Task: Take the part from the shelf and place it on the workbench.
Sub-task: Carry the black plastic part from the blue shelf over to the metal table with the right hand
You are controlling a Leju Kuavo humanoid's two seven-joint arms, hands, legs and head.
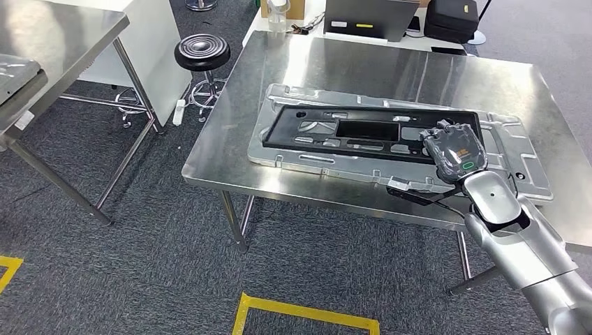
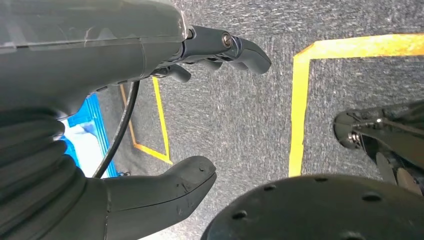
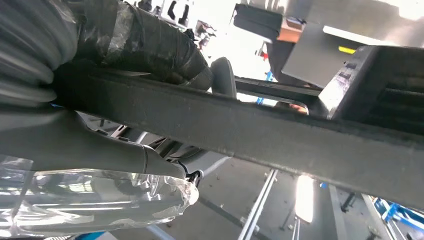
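Right robot hand (image 1: 457, 149) grips the near right edge of the black part (image 1: 370, 132), which is held up above a grey tray (image 1: 520, 164) on the steel worktop (image 1: 391, 66). Left robot hand (image 2: 150, 115) hangs over carpet, fingers (image 2: 240, 50) and thumb spread, holding nothing.

The right hand (image 1: 455, 148) covers one end of the black part (image 1: 363, 132), so its fingers underneath are hidden. The bench (image 1: 391, 70) runs off the picture's right edge. In the right wrist view, the bright background is blurry.
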